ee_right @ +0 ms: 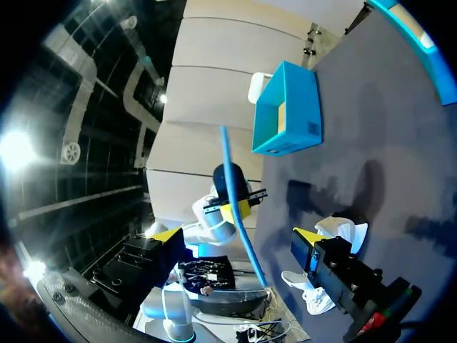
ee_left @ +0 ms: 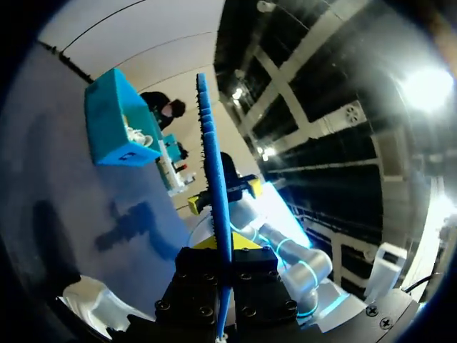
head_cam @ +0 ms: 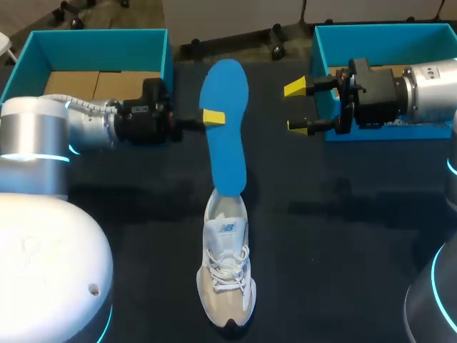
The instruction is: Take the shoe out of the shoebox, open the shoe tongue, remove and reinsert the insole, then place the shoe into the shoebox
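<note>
head view: left gripper [head_cam: 213,117] clamps the blue insole [head_cam: 227,157], right gripper [head_cam: 297,107] spread wide.

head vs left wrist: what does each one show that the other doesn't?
Head only: the left shoebox, the whole shoe, and the flat face of the insole, with its lower end at the shoe's opening. Left wrist only: the insole edge-on, rising from between the fingers of the left hand. Both: insole, open right hand, right shoebox; the wrist view catches only part of the shoe.
</note>
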{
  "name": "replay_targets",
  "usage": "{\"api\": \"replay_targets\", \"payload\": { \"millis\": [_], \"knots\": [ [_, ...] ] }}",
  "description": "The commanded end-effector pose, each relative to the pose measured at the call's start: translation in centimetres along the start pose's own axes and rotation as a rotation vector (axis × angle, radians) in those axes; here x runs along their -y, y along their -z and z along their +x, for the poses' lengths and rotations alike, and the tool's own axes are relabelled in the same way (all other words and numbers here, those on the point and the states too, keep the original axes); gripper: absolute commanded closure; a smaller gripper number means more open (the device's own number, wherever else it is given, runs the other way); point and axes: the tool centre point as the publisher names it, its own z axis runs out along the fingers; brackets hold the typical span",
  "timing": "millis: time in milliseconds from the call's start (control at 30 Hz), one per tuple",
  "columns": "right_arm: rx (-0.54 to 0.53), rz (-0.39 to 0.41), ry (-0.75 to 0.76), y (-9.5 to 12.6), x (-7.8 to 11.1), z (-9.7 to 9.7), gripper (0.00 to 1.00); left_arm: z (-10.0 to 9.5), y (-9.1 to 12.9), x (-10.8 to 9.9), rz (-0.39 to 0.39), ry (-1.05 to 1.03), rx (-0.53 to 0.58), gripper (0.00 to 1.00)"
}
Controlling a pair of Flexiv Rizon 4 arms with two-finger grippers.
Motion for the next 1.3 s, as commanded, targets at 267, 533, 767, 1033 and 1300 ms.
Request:
{"api": "replay_targets", "payload": {
  "millis": [267, 533, 767, 1033, 1300],
  "knots": [
    [0.027, 0.001, -0.001, 0.0, 0.0, 0.1, 0.0, -1.0, -1.5, 0.2, -0.026, 0.137, 0.146, 1.0],
    [0.258, 0.006, 0.007, 0.4, -0.3, 1.9, 0.0, -1.9, -1.9, 0.7, 0.004, 0.189, 0.147, 1.0],
    [0.456, 0.001, -0.007, 0.6, -0.5, 3.4, 0.0, -2.5, -1.9, 1.0, 0.016, 0.247, 0.142, 1.0],
    [0.696, 0.0, -0.053, 0.1, -0.5, 5.2, 0.0, -2.8, -2.1, 1.1, 0.046, 0.286, 0.155, 1.0],
    [0.921, 0.032, -0.088, -1.1, -0.8, 6.6, 0.0, -2.8, -2.1, 1.1, 0.046, 0.286, 0.155, 1.0]
  ]
}}
